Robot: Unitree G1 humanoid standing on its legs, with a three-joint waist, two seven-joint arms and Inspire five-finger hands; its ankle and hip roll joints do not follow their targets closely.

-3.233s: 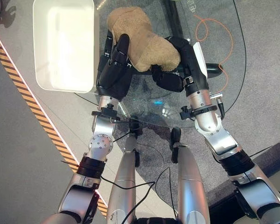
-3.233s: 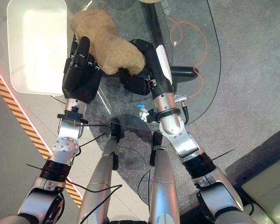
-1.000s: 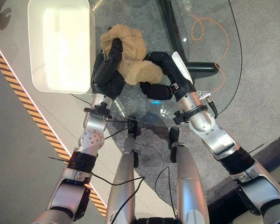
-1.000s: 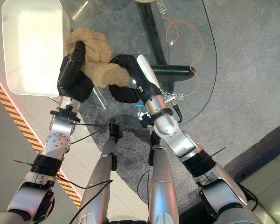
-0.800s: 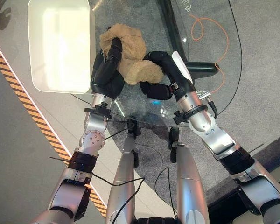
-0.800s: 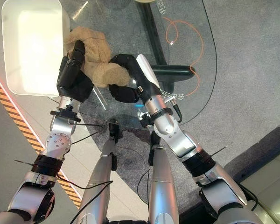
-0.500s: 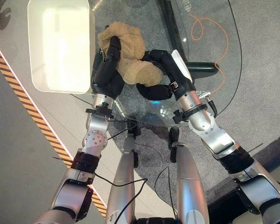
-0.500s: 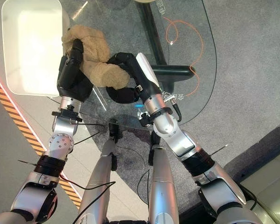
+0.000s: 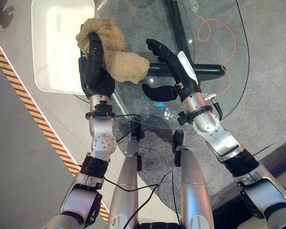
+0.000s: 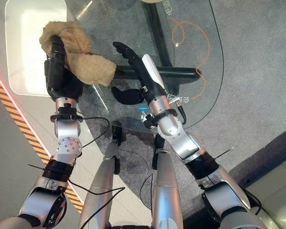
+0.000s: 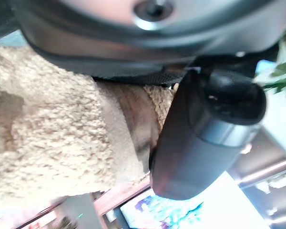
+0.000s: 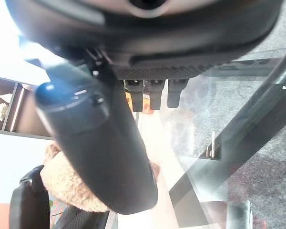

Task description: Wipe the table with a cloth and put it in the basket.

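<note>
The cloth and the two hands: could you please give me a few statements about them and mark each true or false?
1. The left hand is shut on the tan cloth. True.
2. The right hand grips the cloth too. False: its fingers are straight and apart from the cloth.
3. The cloth lies inside the white basket. False: it is held above the basket's rim and the glass table.
4. An orange cable shows through the glass. True.

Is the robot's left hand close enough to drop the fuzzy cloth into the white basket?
Probably yes. The left hand is curled round the tan cloth right at the edge of the white basket, with nothing between them. The right hand is open and off the cloth.
</note>
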